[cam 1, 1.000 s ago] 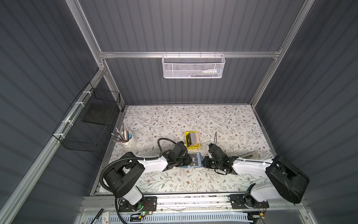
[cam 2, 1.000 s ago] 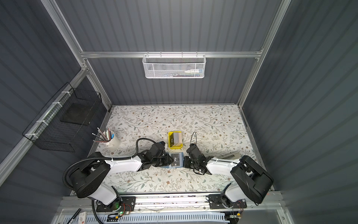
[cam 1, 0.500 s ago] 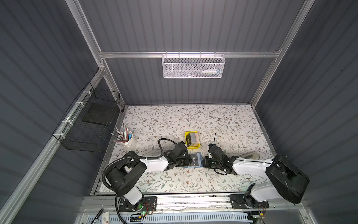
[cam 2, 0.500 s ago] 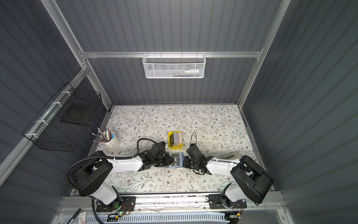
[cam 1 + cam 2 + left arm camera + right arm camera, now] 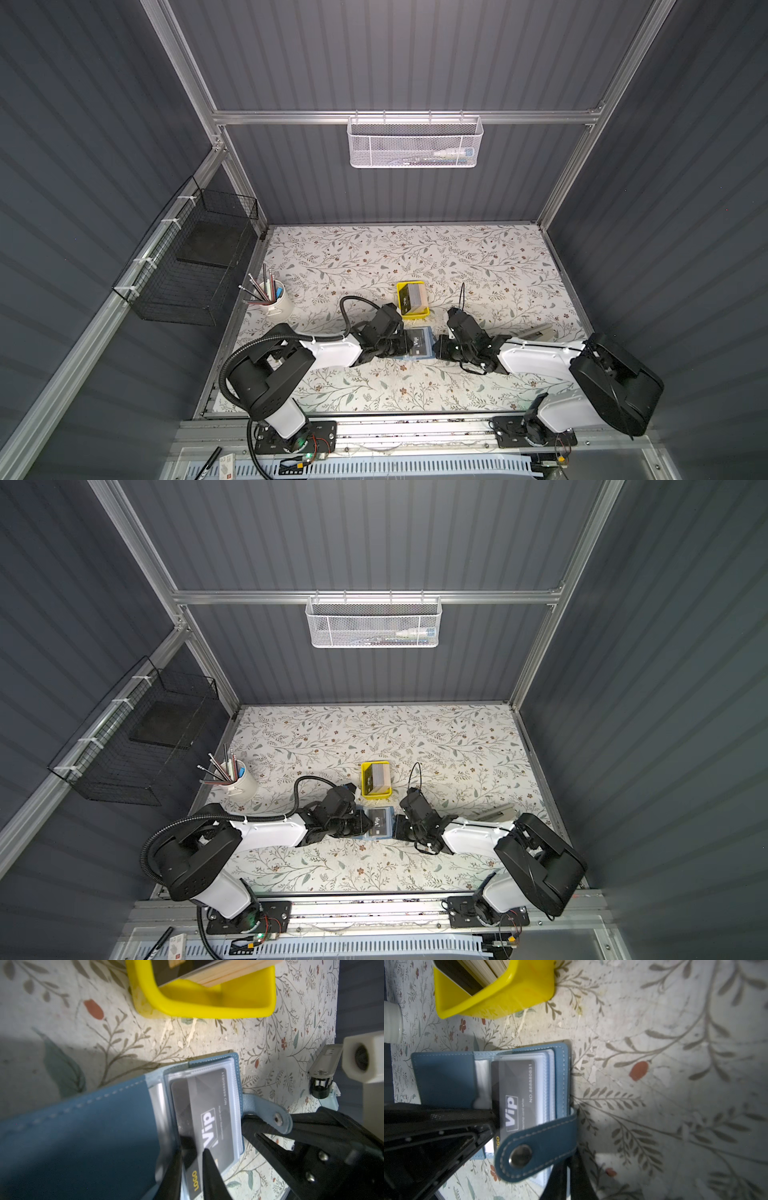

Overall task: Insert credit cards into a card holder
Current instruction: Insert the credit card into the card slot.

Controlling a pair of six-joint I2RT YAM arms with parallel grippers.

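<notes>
Lower centre of both top views: left gripper (image 5: 195, 1147) fingers straddle the edge of a black VIP credit card (image 5: 207, 1109), part-way in a clear sleeve of the open blue card holder (image 5: 420, 341). To its right, right gripper (image 5: 570, 1165) fingers are pressed together under the strap (image 5: 537, 1147); whether they hold anything is hidden.

A lab-style robot test booth — walled in by dark grey ribbed panels (image 5: 415, 54) on bare aluminium framing (image 5: 291, 117). Floored with a floral-printed tabletop (image 5: 374, 257), a left arm (image 5: 332, 353) and a right arm (image 5: 536, 358) bolted to a metal rail (image 5: 415, 428) along the near edge, exposed wiring (image 5: 318, 444) at the bases. Hung with a white mesh basket (image 5: 414, 143) and a black wire basket (image 5: 183, 286) — a cup of pens (image 5: 278, 305) at the table's edge.
</notes>
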